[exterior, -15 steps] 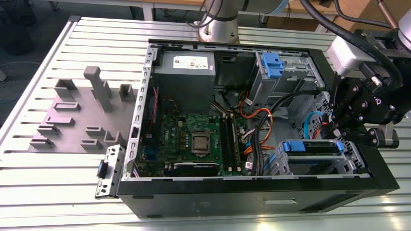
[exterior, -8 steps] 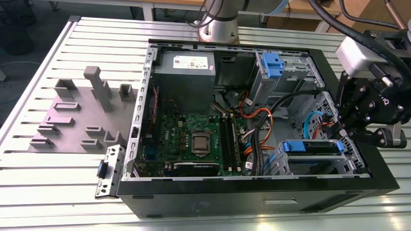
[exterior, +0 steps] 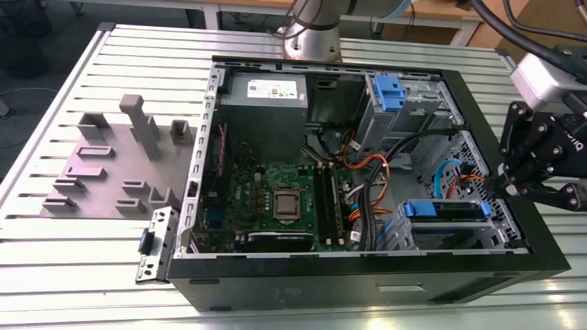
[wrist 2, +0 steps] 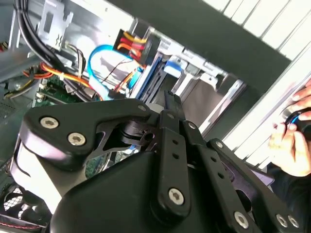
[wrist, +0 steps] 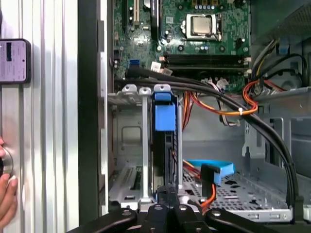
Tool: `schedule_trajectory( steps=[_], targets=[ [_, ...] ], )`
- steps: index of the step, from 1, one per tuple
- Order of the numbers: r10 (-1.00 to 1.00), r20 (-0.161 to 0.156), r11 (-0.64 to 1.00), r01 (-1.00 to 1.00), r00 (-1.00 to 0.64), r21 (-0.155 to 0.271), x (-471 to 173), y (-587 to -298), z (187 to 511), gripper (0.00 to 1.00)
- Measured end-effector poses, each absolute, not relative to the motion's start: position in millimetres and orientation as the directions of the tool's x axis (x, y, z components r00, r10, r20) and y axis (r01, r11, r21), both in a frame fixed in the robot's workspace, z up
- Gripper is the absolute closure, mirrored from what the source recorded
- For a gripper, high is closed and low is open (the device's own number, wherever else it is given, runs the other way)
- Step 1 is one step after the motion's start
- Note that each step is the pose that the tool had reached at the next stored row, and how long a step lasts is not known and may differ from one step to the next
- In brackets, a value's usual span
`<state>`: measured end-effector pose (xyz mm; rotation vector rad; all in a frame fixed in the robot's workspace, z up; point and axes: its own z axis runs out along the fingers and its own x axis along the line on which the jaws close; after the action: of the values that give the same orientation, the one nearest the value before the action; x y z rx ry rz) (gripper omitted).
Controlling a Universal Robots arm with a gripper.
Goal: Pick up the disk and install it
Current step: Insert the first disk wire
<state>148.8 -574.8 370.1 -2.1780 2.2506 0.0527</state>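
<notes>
The disk (exterior: 447,210) stands on edge in the drive cage of the open computer case (exterior: 367,271), at the corner nearest the exterior view's right, with its bright blue bracket on top. In the first wrist view the blue bracket of the disk (wrist: 164,115) sits between the cage's metal rails. The second wrist view shows a bit of the disk (wrist 2: 172,65) past the black linkage. My gripper (exterior: 504,188) hangs over the case's wall on the exterior view's right, just short of the disk's end. In both wrist views my gripper (wrist: 167,195) (wrist 2: 172,103) looks shut with nothing held.
Orange, black and blue cables (exterior: 367,172) run beside the cage. The motherboard (exterior: 284,199) and grey power supply (exterior: 264,103) fill the case's other half. Another blue bracket (exterior: 389,93) sits in the far bay. A grey fixture plate (exterior: 110,165) lies beside the case. A person's hand (wrist 2: 291,126) is close by.
</notes>
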Motion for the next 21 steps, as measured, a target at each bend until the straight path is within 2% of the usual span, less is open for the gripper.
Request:
schedule_trajectory(
  steps=[3,14,21],
  targets=[
    [-0.999,-0.027,0.033,-0.999,-0.033,0.022,154,-572,370,0.89],
    [-0.999,0.041,0.034,-0.999,-0.033,0.035,159,-551,369,0.89],
    [-0.998,0.045,0.034,-0.998,-0.032,0.044,160,-539,366,0.89]
  ],
)
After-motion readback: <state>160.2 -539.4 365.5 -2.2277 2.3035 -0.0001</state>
